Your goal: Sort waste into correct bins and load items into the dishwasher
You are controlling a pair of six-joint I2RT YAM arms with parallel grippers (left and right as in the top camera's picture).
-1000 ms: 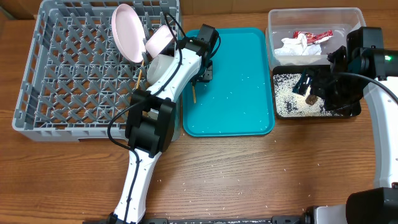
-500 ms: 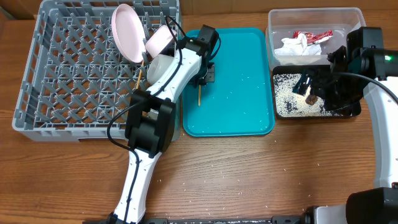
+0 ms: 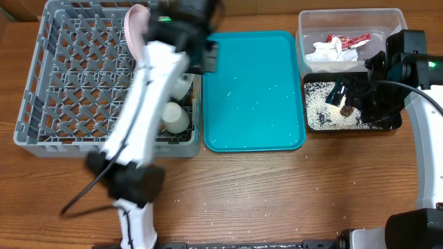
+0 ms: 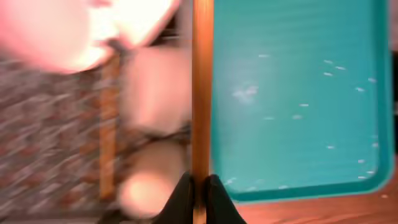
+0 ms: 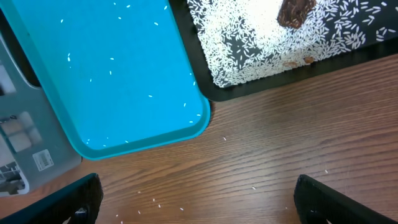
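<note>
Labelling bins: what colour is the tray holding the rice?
Black; the tray shows best in the right wrist view.

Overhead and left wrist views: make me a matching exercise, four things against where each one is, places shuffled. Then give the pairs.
Things
1. red wrapper
2. rice
3. chopstick
4. small white cup

Places
A. in the grey rack
B. in the black tray
C. in the clear tub
D. pinched in the left tool

Pairs: 1-C, 2-B, 3-D, 4-A
</note>
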